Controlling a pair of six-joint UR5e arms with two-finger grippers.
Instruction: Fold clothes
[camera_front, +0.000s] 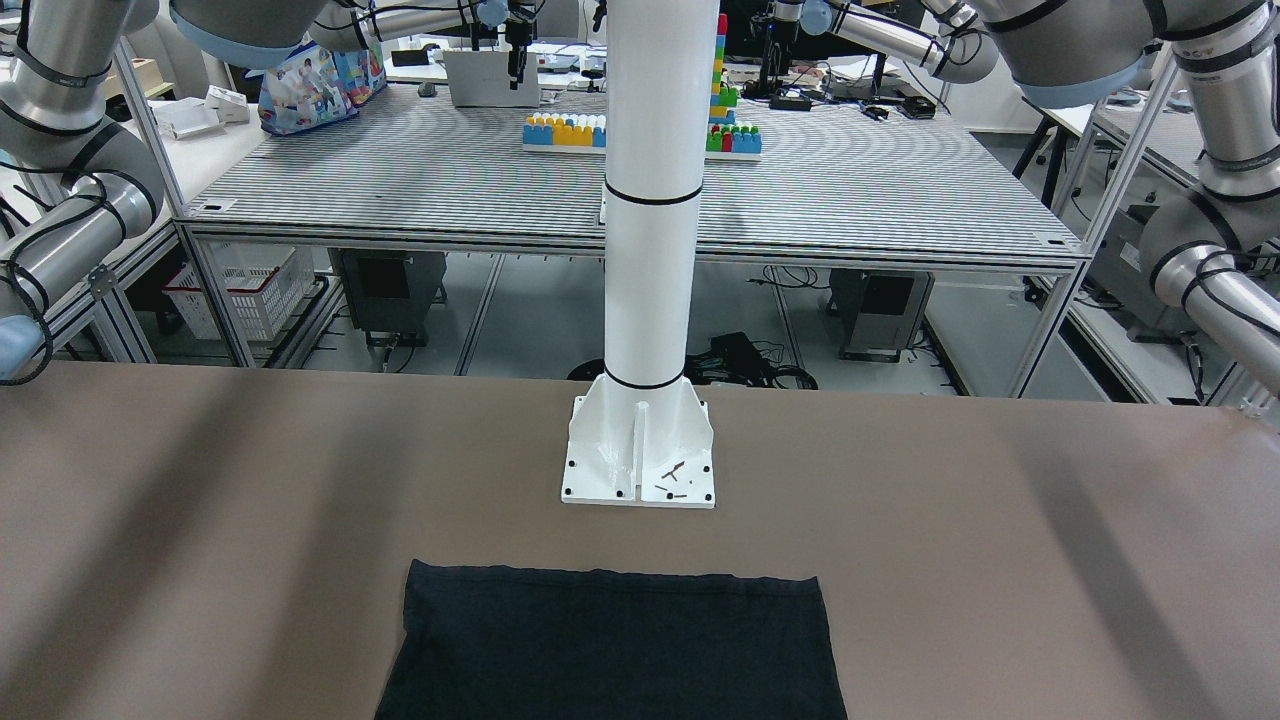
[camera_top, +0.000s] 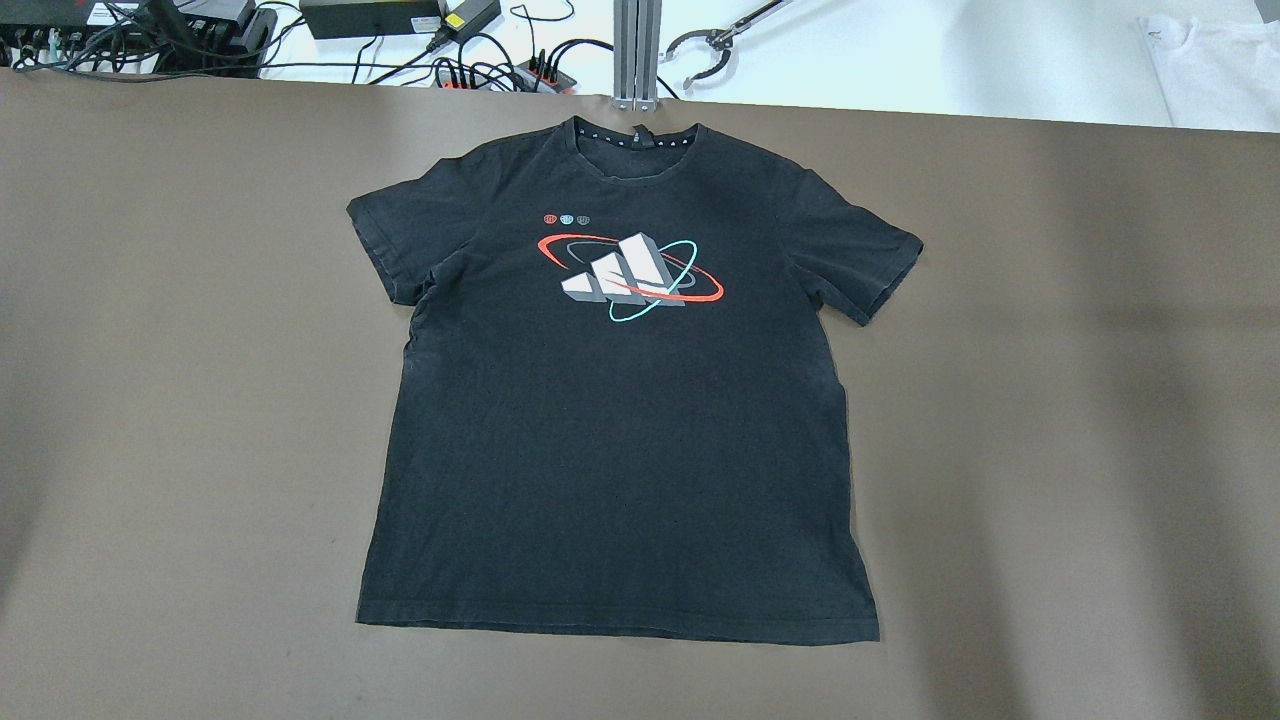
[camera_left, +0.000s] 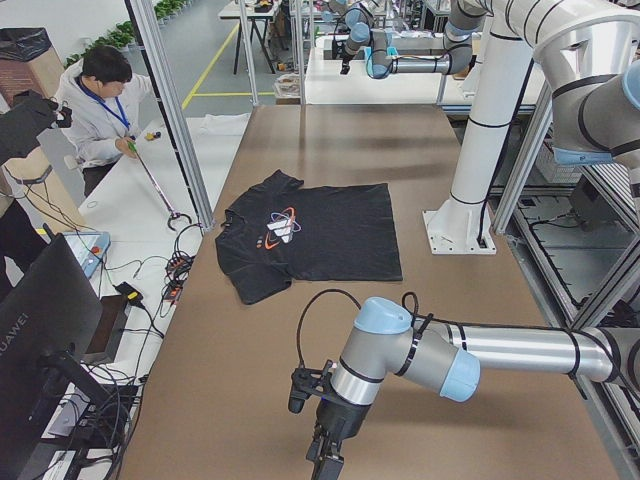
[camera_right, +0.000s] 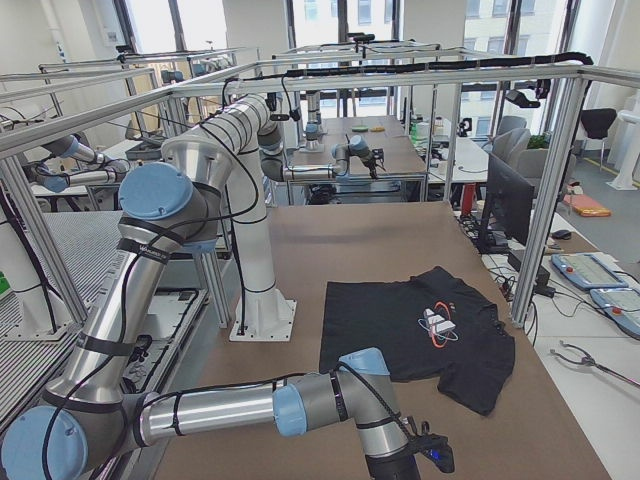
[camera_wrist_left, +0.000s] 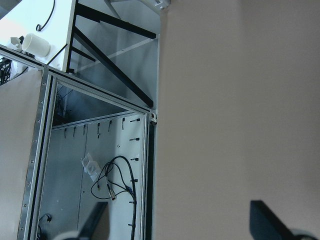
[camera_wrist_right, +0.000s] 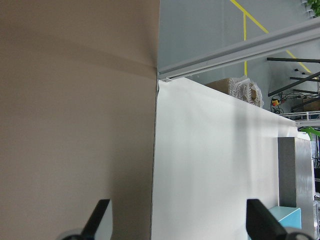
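brown table (camera_top: 150, 400), flat black logo-printed t-shirt (camera_top: 620, 470)

Black T-shirt (camera_right: 400, 340) flat on brown table (camera_right: 380, 240), print up

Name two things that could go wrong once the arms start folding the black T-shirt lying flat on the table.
1. The T-shirt lies flat against the table. The left gripper and right gripper, both open, might pinch only the top layer, or drag and wrinkle the cloth.
2. Its hem lies close to the white pole's base, so an arm reaching there could knock it.
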